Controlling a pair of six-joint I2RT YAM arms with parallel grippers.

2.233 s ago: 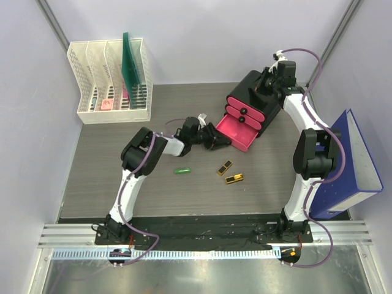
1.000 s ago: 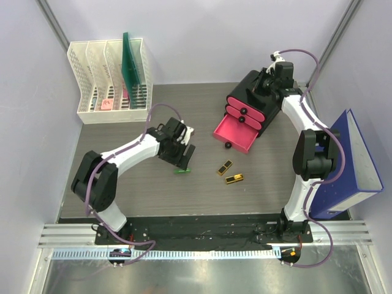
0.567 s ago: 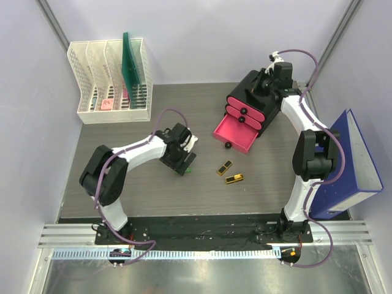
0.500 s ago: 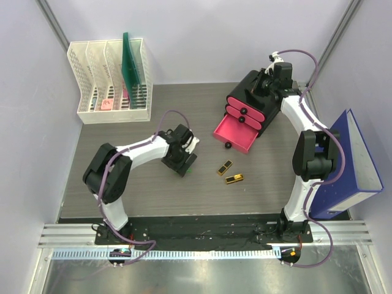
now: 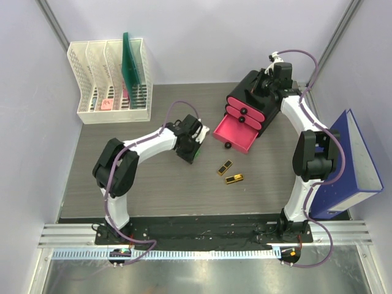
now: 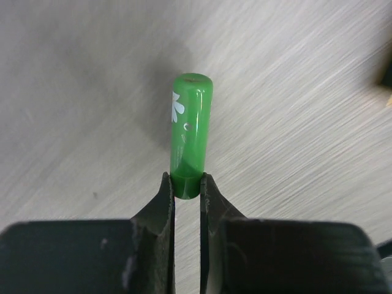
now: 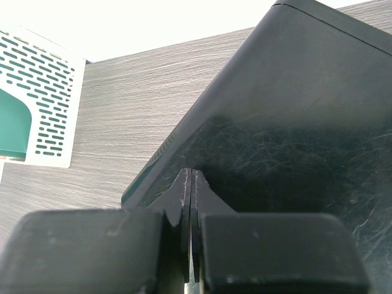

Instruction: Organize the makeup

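The left hand [image 6: 187,184] pinches the tube [image 6: 191,128] only by its very end, so nearly its whole length sticks out past the fingertips. That is the main risk: with so little of the slick, round tube between the jaws, a quick swing or a knock could make it pivot or slide out and roll off across the bench [image 5: 122,177]. From above, the tube and hand sit just left of the open drawer [image 5: 236,131]. The overhanging end could catch the drawer's near wall if carried in low. The right hand [image 7: 191,177], fingers pressed together and holding nothing, rests on top of the box [image 5: 248,92], probably steadying it against a nudge. I see no makeup in the drawer; its pink floor shows. Two sticks [image 5: 225,167] [image 5: 234,179] lie on the bench just in front of it. The rack [image 5: 82,73] holds a pink block [image 5: 105,105] and a green folder [image 5: 130,61].
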